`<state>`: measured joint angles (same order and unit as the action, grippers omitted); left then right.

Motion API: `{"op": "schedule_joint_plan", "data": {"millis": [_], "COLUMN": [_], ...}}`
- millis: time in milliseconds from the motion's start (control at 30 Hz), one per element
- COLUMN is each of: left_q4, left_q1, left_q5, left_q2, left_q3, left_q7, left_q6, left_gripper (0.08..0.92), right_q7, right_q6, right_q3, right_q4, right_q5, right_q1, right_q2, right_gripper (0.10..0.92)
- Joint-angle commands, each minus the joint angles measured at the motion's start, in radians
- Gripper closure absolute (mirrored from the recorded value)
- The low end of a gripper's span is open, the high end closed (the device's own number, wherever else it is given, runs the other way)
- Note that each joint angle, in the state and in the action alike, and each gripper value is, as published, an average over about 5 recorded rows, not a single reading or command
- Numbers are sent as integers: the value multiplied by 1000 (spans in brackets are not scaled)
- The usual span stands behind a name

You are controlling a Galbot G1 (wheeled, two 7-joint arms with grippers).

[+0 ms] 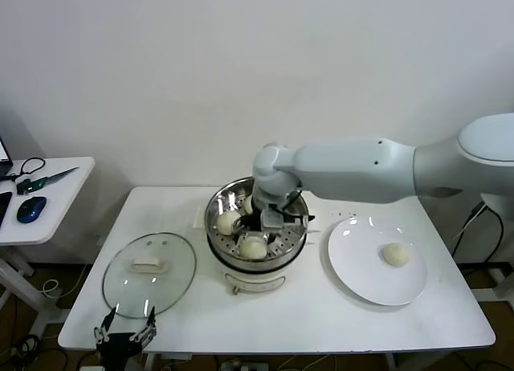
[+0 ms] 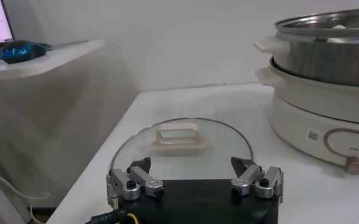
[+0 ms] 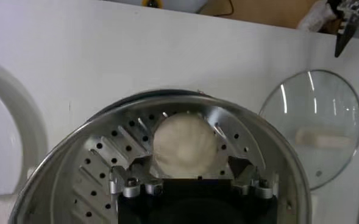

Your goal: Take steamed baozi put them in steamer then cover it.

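Reaching over the steamer (image 1: 255,250), our right tool (image 3: 192,176) hangs inside the pot with its fingers spread wide, and a bun (image 3: 184,146) lies on the perforated tray directly between and just beyond the fingertips, not pinched by them. We judge this to be the release of that bun: the fingers stand apart on either side so the soft dough can sit free without being dragged when the arm lifts. In the head view two other buns (image 1: 230,222) show in the pot, one just to the left of the tool and one behind it, though the tool hides part of the tray. One more bun (image 1: 395,254) waits on the white plate (image 1: 357,275), off to the right of the tool on the tabletop (image 1: 321,319), near enough for a short reach. Our left tool (image 2: 195,182) sits low at the near edge of the tabletop, fingers spread, with the glass lid (image 2: 185,149) lying flat just ahead of it, handle up; we take that as a waiting post for the covering step. The last bun on the plate is not yet moved, and the pot is uncovered.
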<state>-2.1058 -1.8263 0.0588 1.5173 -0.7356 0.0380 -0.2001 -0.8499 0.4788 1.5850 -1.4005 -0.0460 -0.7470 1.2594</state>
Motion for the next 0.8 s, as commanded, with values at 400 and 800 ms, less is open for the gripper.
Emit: {"op": "schedule_joint_plan", "data": {"millis": [400,800], "left_q4": [7,-1], "left_q1": [16,23], "left_q5": [13,8], "left_q2": [-8,1], "left_q3": [-2,1], "left_q7": [3,9], "left_q6": [-5,-15], "left_gripper": [177,177], "right_q7": [-210,-153], "right_q6": [-532,-601], "right_q3": [337,-166], "right_q4": [53,253], "right_q5": [590,307], "right_q1": [-297,324], "right_q2": [-644,-774], "right_gripper": [203,203]}}
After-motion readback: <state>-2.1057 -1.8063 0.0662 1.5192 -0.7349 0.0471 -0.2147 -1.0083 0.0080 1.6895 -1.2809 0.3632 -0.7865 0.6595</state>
